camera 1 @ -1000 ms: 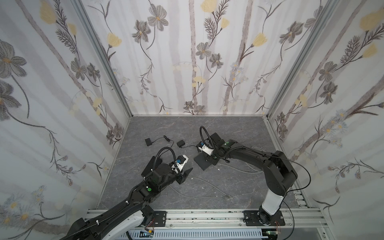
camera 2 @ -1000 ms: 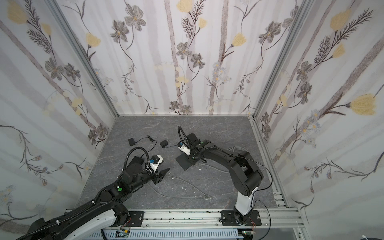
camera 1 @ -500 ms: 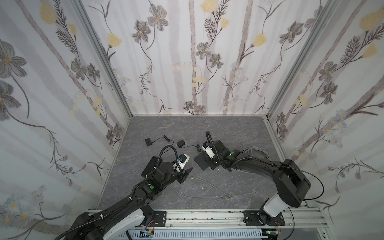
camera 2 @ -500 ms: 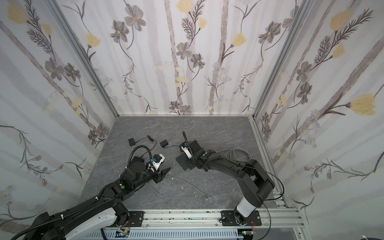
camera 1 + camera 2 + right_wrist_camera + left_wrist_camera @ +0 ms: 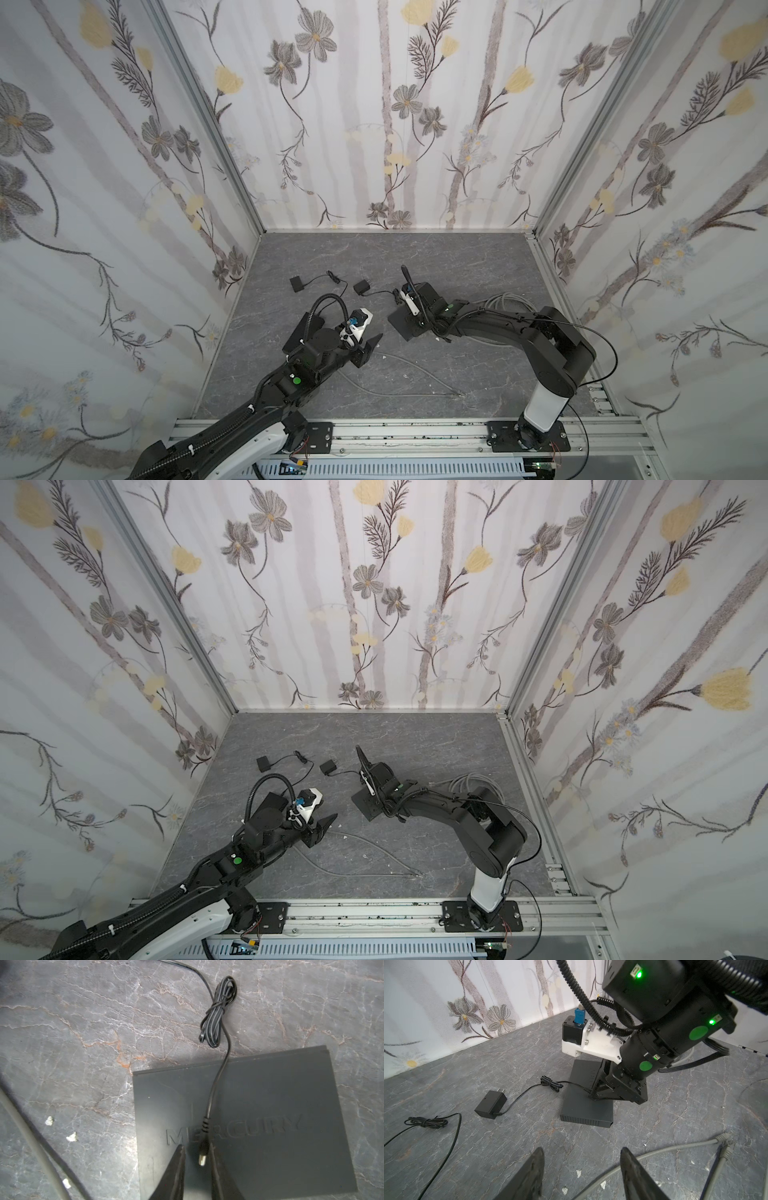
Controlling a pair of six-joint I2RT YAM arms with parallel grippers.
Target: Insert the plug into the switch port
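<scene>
Both arms at work: my left arm (image 5: 291, 380) stretches low and forward from its base, elbow raised, wrist nearly level. The left gripper (image 5: 582, 1157) at its end is held with its 2 fingers (image 5: 536, 1165) spread wide apart. My right arm (image 5: 503, 328) folds sharply at the elbow and reaches in toward the middle, wrist pitched steeply down. The right gripper (image 5: 196, 1153) points down at a slant, its 2 fingers (image 5: 176, 1167) close together, with a narrow gap between the tips.
</scene>
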